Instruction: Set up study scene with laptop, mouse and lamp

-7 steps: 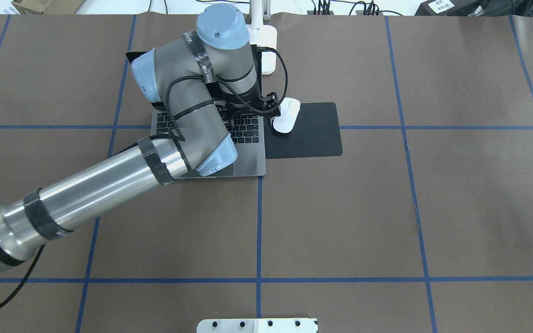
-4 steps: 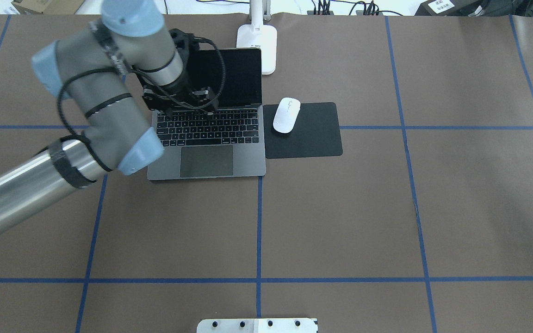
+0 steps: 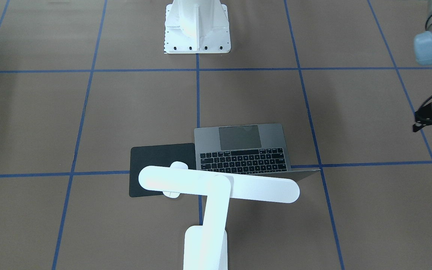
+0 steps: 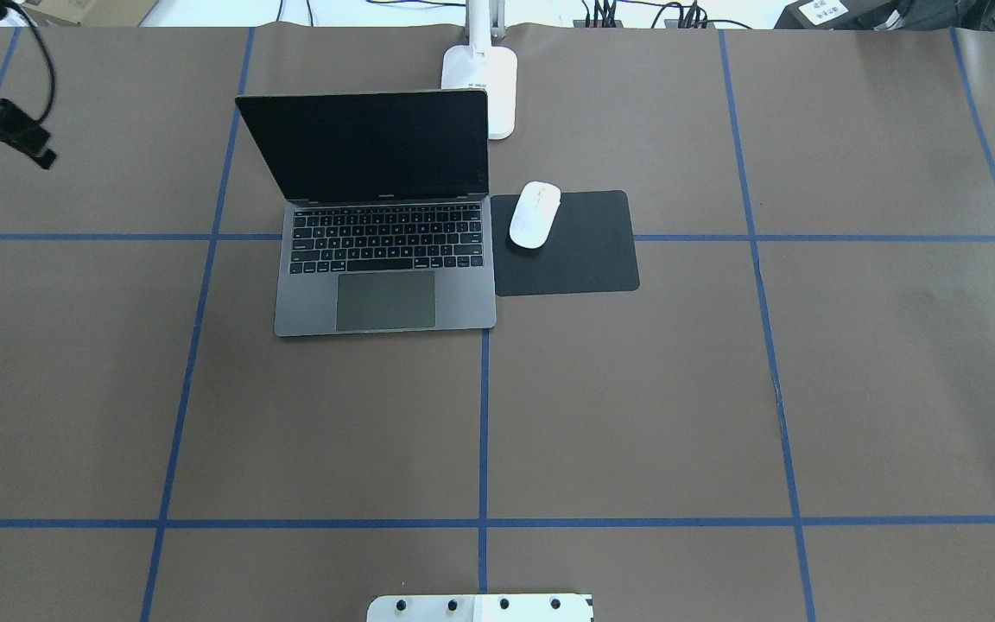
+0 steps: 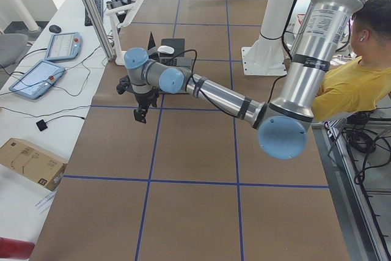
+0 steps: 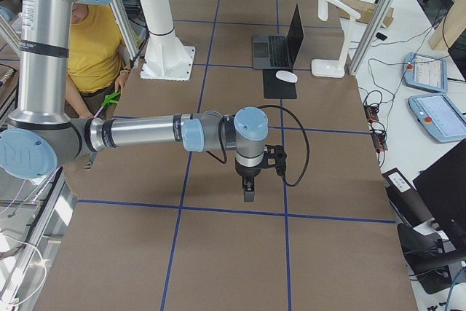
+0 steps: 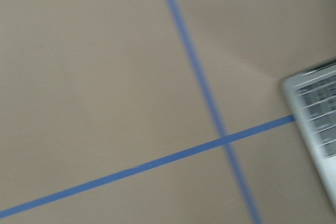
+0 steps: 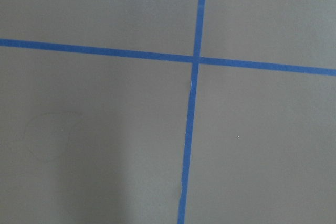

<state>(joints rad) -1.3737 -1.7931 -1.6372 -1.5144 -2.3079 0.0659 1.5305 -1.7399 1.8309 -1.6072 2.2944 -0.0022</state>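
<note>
The dark-grey laptop (image 4: 385, 259) stands open at the table's far middle, its dark screen upright; it also shows in the front view (image 3: 244, 150). The white mouse (image 4: 535, 214) lies on the left part of a black square pad (image 4: 584, 250), right of the laptop. The white lamp's base (image 4: 482, 82) stands behind the laptop; its bar head (image 3: 219, 185) hides most of the mouse in the front view. My left gripper (image 4: 35, 151) hovers far left of the laptop, holding nothing; it is open. My right gripper (image 6: 248, 193) shows only in the exterior right view, far from the objects, so I cannot tell its state.
A white bolted pedestal (image 3: 197, 26) stands at the robot's side of the table. Blue tape lines (image 4: 482, 432) grid the brown cover. Cables and boxes lie beyond the far edge. A person in yellow (image 5: 360, 84) sits by the robot.
My left arm has swung away from above the laptop and mouse to the far left edge. The laptop, mouse and lamp have not moved. The right gripper's tip has left the overhead view.
</note>
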